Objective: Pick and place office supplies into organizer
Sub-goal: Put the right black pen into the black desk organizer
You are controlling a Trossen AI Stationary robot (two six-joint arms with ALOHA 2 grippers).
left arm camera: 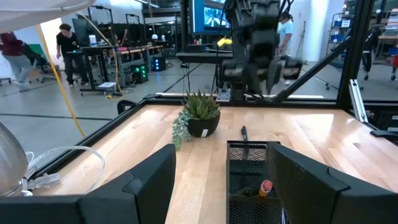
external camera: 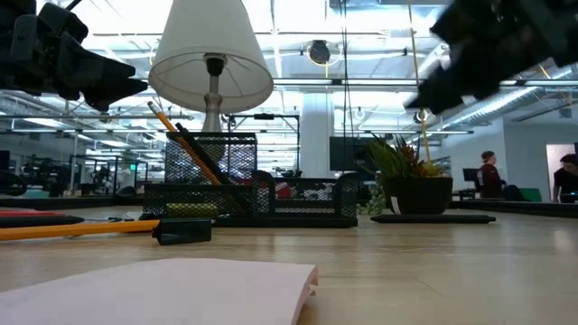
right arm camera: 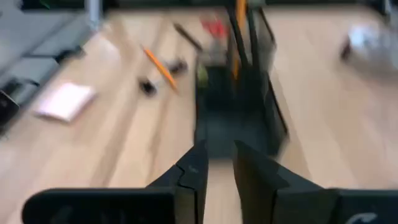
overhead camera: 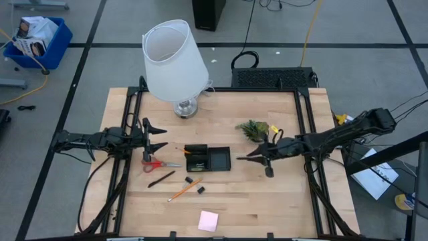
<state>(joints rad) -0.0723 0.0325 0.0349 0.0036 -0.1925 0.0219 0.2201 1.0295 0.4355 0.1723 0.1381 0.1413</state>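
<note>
The black mesh organizer (overhead camera: 207, 158) stands mid-table, with pencils (external camera: 185, 144) leaning upright in its cup. Left of it lie the red-handled scissors (overhead camera: 159, 163). In front of it lie a black pen (overhead camera: 161, 179), an orange pencil (overhead camera: 184, 190) and two small black bits (overhead camera: 200, 190). A pink sticky-note pad (overhead camera: 208, 221) lies near the front edge. My left gripper (overhead camera: 158, 137) hovers open left of the organizer, holding nothing. My right gripper (right arm camera: 219, 155) hovers right of the organizer and points at it, its fingers a narrow gap apart with nothing between them.
A big white lamp (overhead camera: 175, 63) stands at the table's far left. A small green plant (overhead camera: 253, 129) in a dark pot sits behind my right gripper. Another black pen lies right of the organizer. People stand in the room beyond.
</note>
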